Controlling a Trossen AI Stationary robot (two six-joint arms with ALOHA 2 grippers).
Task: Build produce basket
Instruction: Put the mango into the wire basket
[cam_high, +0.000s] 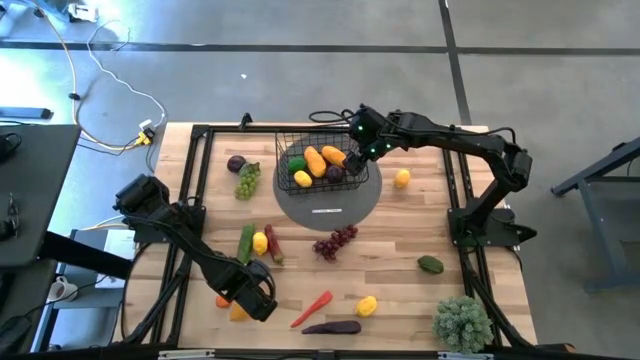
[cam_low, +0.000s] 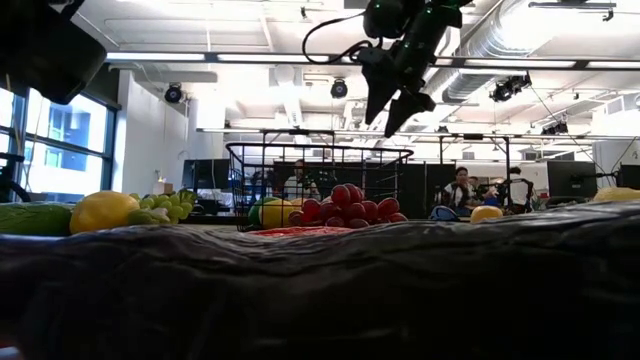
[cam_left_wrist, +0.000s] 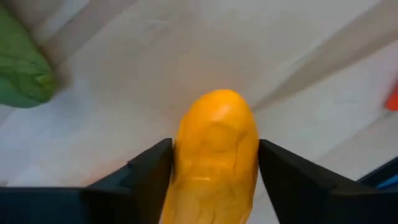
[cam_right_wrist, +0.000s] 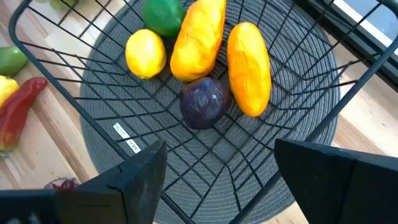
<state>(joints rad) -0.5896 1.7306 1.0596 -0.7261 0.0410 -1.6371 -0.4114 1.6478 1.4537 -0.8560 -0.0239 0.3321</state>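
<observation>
**Desk:** Orange piece (cam_left_wrist: 217, 124) in the left jaws, is that the shot?

**Photographer:** Yes. The left jaws sit low at the counter's (cam_high: 400, 300) near left corner, pressed against the orange piece's two flanks. Its long axis runs straight out ahead between them, so they cross its narrow width. How firm the hold is, I cannot tell.

**Desk:** And where is the basket (cam_high: 285, 140)?

**Photographer:** On the grey mat (cam_high: 330, 208) at the middle of the far edge, well apart from that orange piece. From the left jaws it lies diagonally across the counter, away from the near edge and toward the centre. Two other orange pieces, a lemon (cam_right_wrist: 145, 53), a green piece and a dark purple one are already inside.

**Desk:** Which arm is nearer to it?

**Photographer:** The right one by far. The right jaws hang just above the basket's rim, apart and holding nothing. The left arm has the longer trip.

**Desk:** Anything in the way?

**Photographer:** A cucumber (cam_high: 246, 243), another lemon, a chilli (cam_high: 274, 245) and purple grapes (cam_high: 336, 241) lie between. My reading is that the orange piece would need lifting clear of those and of the wire wall before going in.
</observation>
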